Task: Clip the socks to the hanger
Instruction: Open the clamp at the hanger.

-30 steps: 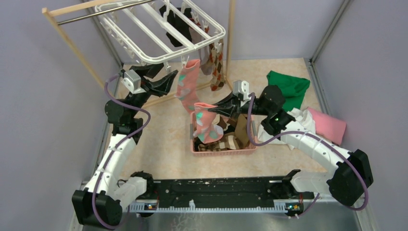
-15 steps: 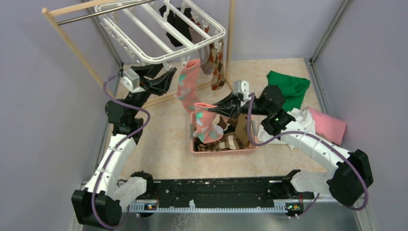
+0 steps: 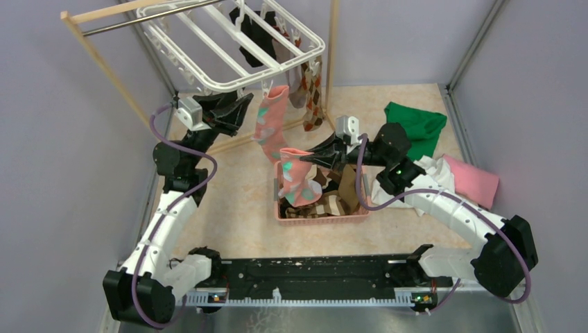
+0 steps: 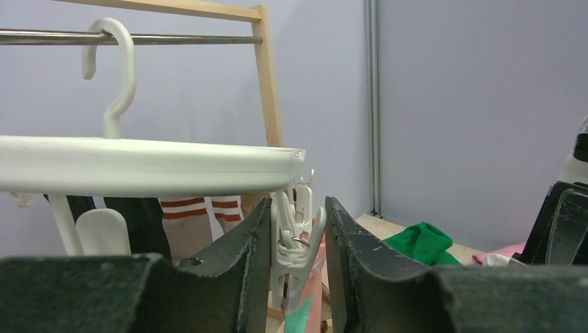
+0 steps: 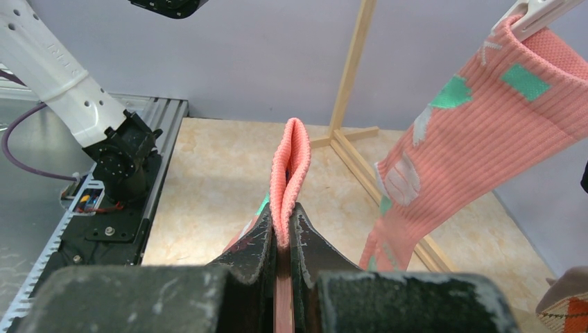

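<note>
at the far left stands the wooden rack (image 3: 104, 64); the hanger (image 4: 139, 166) hangs by its hook from the rack's metal rod; the left gripper (image 3: 243, 107) is raised to the near edge of the hanger, and in the left wrist view its jaws stand partly apart, one on each side of a white clip (image 4: 295, 243) under the rim; i cannot tell if they press the clip; just to the right, a clipped pink sock (image 3: 267, 121) hangs from the front edge; behind it hang a black sock (image 3: 253, 41) and an argyle sock (image 3: 313, 97); in the middle, the right gripper (image 3: 312, 156) has its jaws closed on the cuff of a second pink sock (image 5: 290, 166), which hangs into the pink basket (image 3: 322, 218); more socks lie in this basket; to the right lie a green cloth (image 3: 416, 125), a white cloth (image 3: 433, 170) and a pink cloth (image 3: 475, 180).
</note>
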{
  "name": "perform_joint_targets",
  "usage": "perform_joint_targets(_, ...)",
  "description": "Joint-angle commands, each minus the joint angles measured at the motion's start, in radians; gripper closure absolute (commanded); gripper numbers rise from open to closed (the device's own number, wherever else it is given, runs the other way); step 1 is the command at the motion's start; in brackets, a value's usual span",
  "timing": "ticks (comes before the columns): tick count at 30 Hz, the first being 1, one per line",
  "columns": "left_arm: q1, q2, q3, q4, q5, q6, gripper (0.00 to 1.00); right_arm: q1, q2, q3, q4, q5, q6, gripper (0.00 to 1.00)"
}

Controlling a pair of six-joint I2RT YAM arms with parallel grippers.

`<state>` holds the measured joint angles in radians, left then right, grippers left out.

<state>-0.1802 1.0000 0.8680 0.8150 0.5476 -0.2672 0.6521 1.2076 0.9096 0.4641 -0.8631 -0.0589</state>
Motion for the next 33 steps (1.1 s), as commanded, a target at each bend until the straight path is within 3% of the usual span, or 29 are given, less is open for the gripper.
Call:
perform_joint_targets(1,-0.007,0.005,0.042,0.045,-0.007,-0.012,0.68,-0.007,-0.011,0.011,0.039,-0.015,0.003,1.0)
perform_joint_targets(8,-0.008,-0.002,0.042,0.044,-0.014,-0.03,0.86,-0.008,-0.005,0.023,0.036,-0.01,0.007,1.0)
perform_joint_targets(21,-0.01,-0.023,0.028,0.046,-0.043,-0.081,0.87,0.078,0.159,0.282,-0.056,0.195,0.081,1.0)
perform_joint_targets(33,-0.012,-0.019,0.03,0.042,-0.038,-0.092,0.87,0.114,0.296,0.464,-0.094,0.272,0.085,1.0)
